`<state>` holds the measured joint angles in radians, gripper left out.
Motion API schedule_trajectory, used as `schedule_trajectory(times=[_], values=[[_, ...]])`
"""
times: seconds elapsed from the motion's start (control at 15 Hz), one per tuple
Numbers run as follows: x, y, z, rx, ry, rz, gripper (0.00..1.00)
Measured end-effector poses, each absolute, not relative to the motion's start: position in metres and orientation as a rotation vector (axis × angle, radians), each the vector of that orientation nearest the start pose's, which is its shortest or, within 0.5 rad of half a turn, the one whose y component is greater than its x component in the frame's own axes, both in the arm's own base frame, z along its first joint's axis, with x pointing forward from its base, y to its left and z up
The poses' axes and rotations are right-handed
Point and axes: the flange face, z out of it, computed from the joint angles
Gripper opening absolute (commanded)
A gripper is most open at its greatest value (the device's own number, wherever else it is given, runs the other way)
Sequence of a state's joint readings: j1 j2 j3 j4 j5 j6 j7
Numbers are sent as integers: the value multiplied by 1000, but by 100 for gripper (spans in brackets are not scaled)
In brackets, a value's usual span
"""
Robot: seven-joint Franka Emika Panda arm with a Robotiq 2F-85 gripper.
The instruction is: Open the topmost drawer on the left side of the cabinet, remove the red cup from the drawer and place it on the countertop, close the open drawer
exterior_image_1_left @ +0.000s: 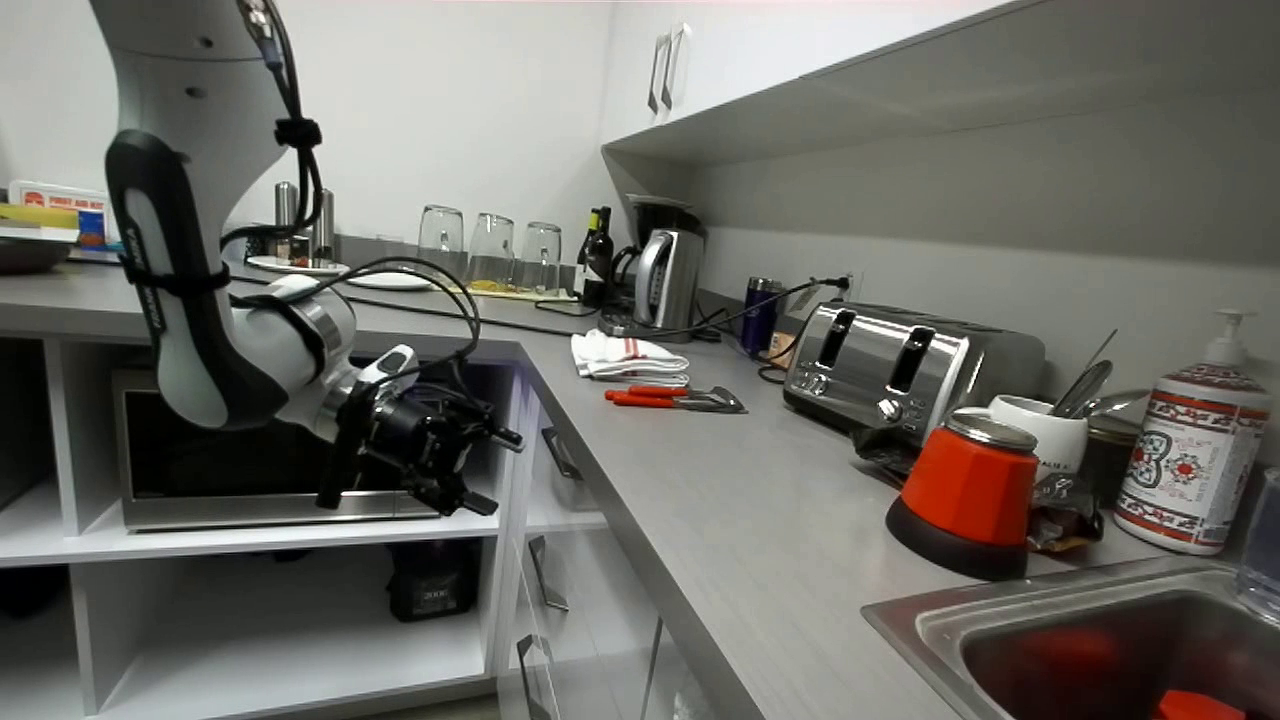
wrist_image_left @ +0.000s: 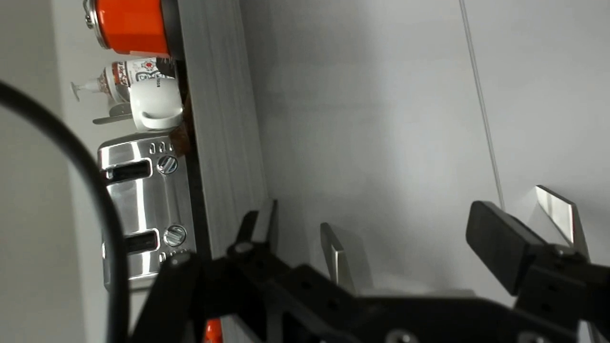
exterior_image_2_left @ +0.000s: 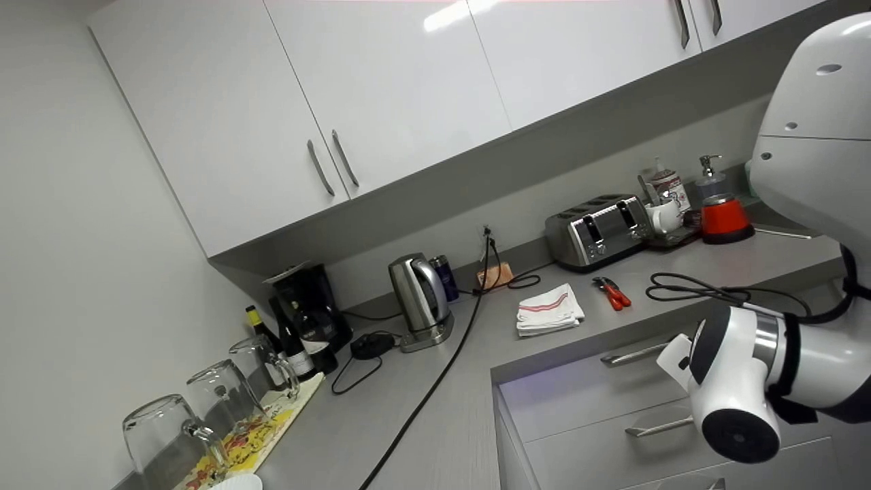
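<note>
Black two-finger gripper (wrist_image_left: 376,216), with jaws spread wide; holds nothing. Hours counted in the wrist view, from midway between the fingertips (wrist_image_left: 500,245). Silver bar handle (wrist_image_left: 336,255), between 7 and 8 o'clock: in the gap as seen there, nearer the 9 o'clock fingertip; depth hard to judge, contact not apparent.

Step in hand, by judgement: grasp of that handle, ahead of opening. Best to shift slightly toward 8 o'clock, centre the bar between both fingers, advance squarely. Mind the countertop (wrist_image_left: 226,119), edge at 10 o'clock, likely to catch the nearer finger. Close firmly, then draw straight out, slowly and level, to keep contents from sliding.

Topmost drawer (wrist_image_left: 371,133), 12 o'clock: closed and flush; plain flat front, pale grey-white, soft sheen; faint violet tint in an exterior view, between 4 and 5 o'clock there. Belongs to white cabinet (exterior_image_2_left: 578,463), with further bar-handled fronts below.

Red cup: made out in no view; presumably inside the drawer, to be confirmed on opening. Not to be confused with red-orange pot (wrist_image_left: 131,24), on the countertop, 10 o'clock in the wrist view. Red object (exterior_image_1_left: 1195,706), 4 o'clock in an exterior view: too cropped to identify.
</note>
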<state>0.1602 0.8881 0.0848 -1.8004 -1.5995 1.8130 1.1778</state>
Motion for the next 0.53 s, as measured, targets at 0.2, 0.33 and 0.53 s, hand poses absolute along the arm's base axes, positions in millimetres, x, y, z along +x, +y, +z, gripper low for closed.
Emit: schedule_trajectory(times=[0.2,0.33,0.53], values=[[605,56,50,1802,230,303,100],[618,52,53,1778,223,308,100],[635,48,57,1750,222,315,100]])
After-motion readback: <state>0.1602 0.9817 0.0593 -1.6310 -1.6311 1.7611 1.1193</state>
